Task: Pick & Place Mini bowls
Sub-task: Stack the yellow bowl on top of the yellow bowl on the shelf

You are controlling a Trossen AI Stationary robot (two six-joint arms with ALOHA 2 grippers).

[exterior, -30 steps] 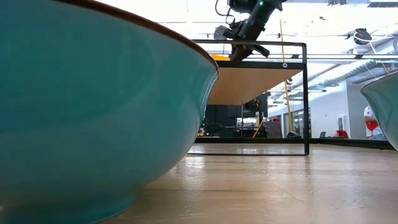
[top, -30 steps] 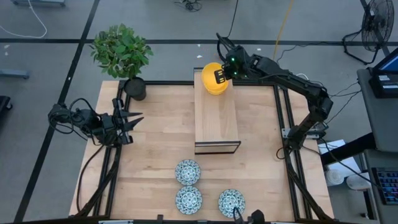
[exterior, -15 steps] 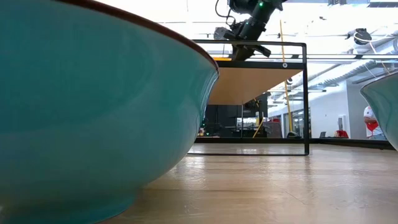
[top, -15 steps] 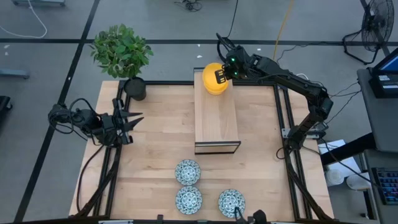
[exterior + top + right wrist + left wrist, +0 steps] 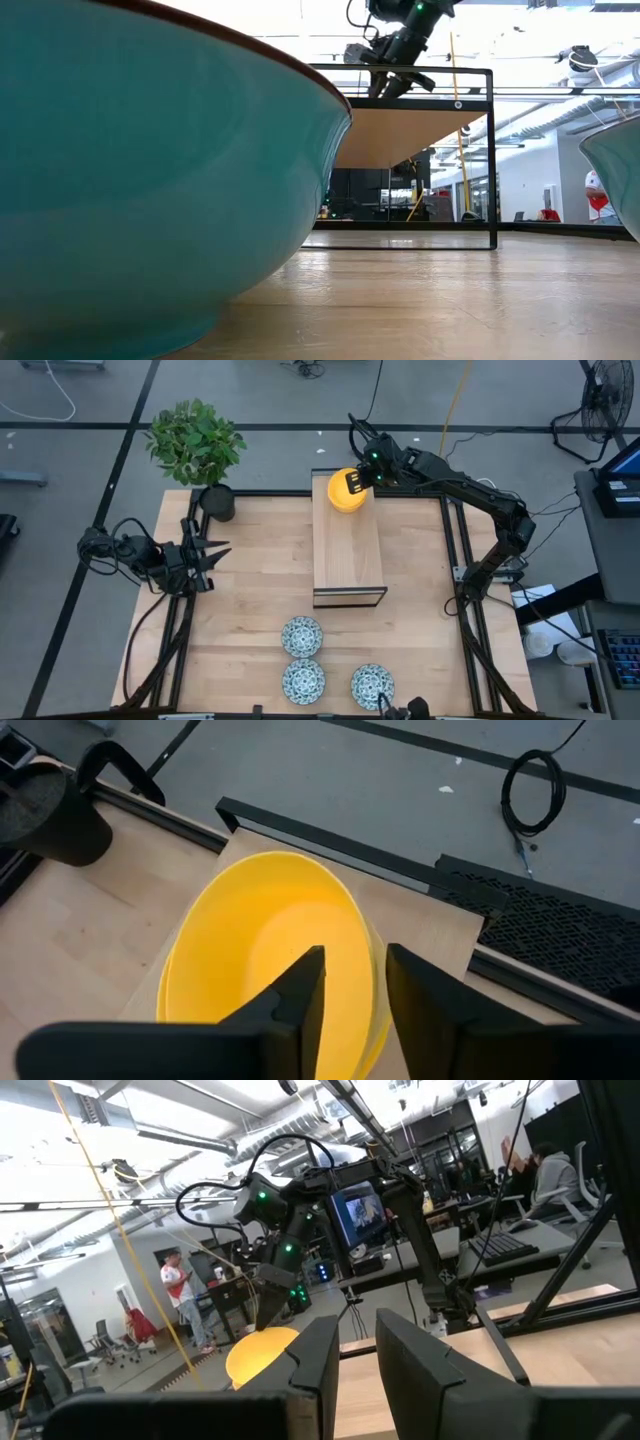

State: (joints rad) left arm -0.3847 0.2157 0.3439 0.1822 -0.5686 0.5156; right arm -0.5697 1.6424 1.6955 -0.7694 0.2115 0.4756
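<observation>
A bright yellow mini bowl [image 5: 347, 493] [image 5: 255, 960] sits on the far end of a raised wooden shelf [image 5: 348, 555]; a second yellow rim shows just under it in the right wrist view. My right gripper [image 5: 355, 955] [image 5: 353, 482] is open above it, its fingers on either side of the bowl's rim. Three white-and-blue floral mini bowls [image 5: 301, 636] [image 5: 302, 681] [image 5: 372, 685] rest on their bases near the table's near edge. My left gripper [image 5: 212, 552] [image 5: 357, 1345] waits at the table's left edge, open, with nothing between its fingers. My right gripper comes slanting down from the far right, one finger [image 5: 300, 985] inside the yellow bowl and one [image 5: 420, 985] outside its rim [image 5: 368, 945]. The bowl rests on the shelf. Whether either finger touches the rim, I cannot tell.
A dark plant pot [image 5: 216, 502] with a leafy plant stands at the far left corner. The shelf has a black metal frame [image 5: 490, 160] and open room beneath. In the low view the nearest floral bowl [image 5: 150, 180] fills the left side.
My right gripper has opened and let go of the yellow bowl, staying where it was. The bowl, tipped up in the fingers before, has settled lower onto the shelf's far end.
</observation>
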